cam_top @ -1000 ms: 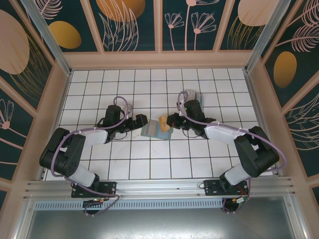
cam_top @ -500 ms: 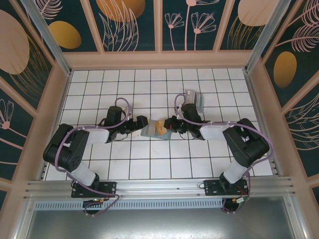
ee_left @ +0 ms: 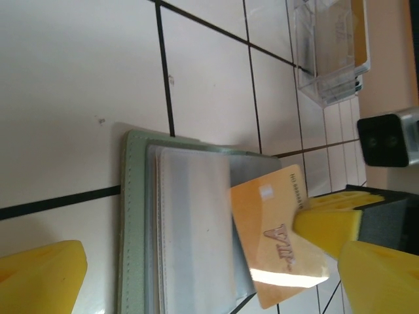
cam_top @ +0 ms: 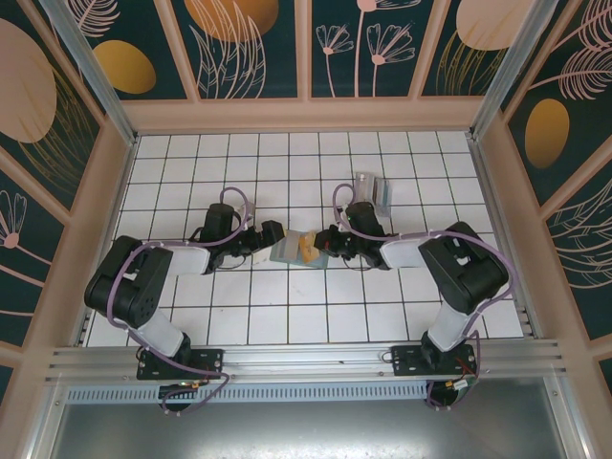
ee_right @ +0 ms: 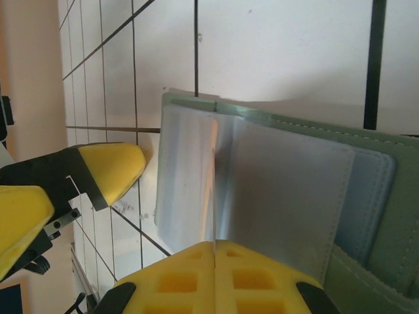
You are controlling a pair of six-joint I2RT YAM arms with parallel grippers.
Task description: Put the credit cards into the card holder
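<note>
Over the middle of the counter [cam_top: 249, 316], right jaws are clamped on the gold card [ee_left: 278, 242], poking it over the clear sleeves of the open card holder [ee_left: 134, 216]. Left jaws hang open and empty just left of it. Insertion step imo; next it needs the card's edge lined up with a pocket.

- Setting: an enclosed robot test cell in a lab.
- Walls: wood-framed wall panels [cam_top: 253, 48] printed with leaves and flowers, on three sides.
- Work surface: white gridded table [cam_top: 287, 311].
- Near edge: aluminium rail [cam_top: 306, 356] with arm mounts [cam_top: 182, 363] bolted on.
</note>
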